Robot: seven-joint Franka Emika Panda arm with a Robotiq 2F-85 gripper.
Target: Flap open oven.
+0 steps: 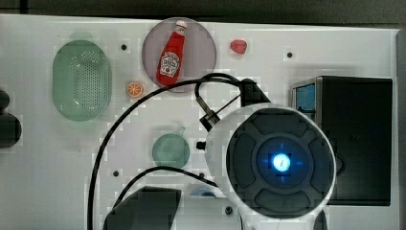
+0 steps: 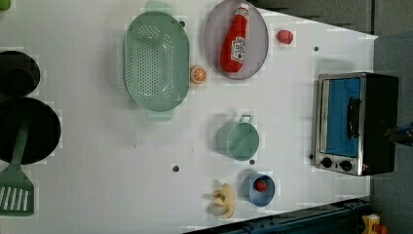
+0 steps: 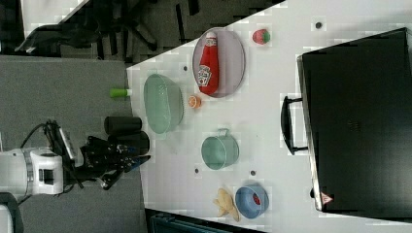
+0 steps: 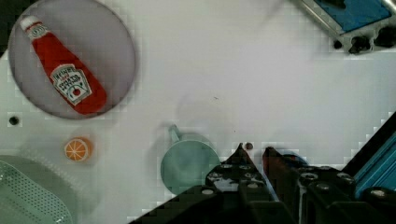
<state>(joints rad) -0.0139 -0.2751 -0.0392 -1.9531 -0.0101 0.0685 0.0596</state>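
Note:
The oven [image 2: 355,122] is a black box with a silver front frame, standing at the left view's right edge of the white table. Its blue-tinted door is closed, with the dark bar handle [image 2: 353,117] across it and small knobs [image 2: 336,164] beside it. In the right view the oven [image 3: 359,121] has its handle [image 3: 286,125] sticking out from the front. My gripper [image 4: 254,151] hangs high above the table, over the green pot [image 4: 189,163]. It is well away from the oven corner [image 4: 355,18]. The fingers stand close together with nothing between them.
A ketchup bottle [image 2: 236,41] lies on a grey plate [image 2: 214,29]. A green colander [image 2: 156,61], an orange slice [image 2: 198,74], a blue bowl [image 2: 259,190] holding a strawberry and a banana [image 2: 222,200] are spread across the table. Black pans [image 2: 27,129] sit at the left view's left.

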